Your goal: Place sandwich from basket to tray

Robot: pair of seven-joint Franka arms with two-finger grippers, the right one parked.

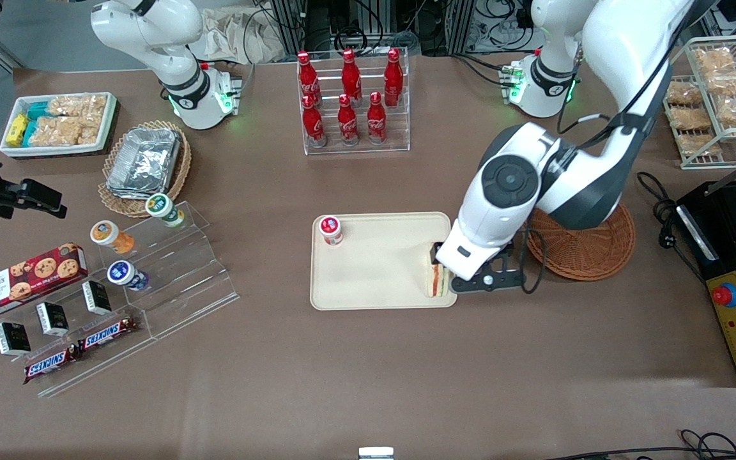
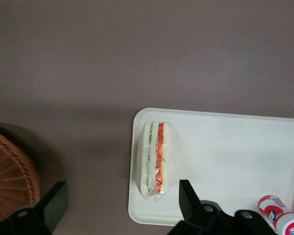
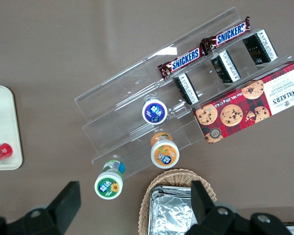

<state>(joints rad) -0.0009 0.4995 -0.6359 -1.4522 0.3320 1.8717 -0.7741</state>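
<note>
Now sandwich (image 2: 155,159) on tray (image 2: 225,166), end effector (image 2: 122,200) spread

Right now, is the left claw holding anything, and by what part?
Nothing. The left claw is open above the tray, its fingers clear of the sandwich, which lies on the tray at its basket-side edge.

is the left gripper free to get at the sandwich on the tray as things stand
Probably yes. The gripper hangs open right above the sandwich, which lies at the tray's edge nearest the basket. Nothing sits between them, and the small bottle stands well apart.
</note>
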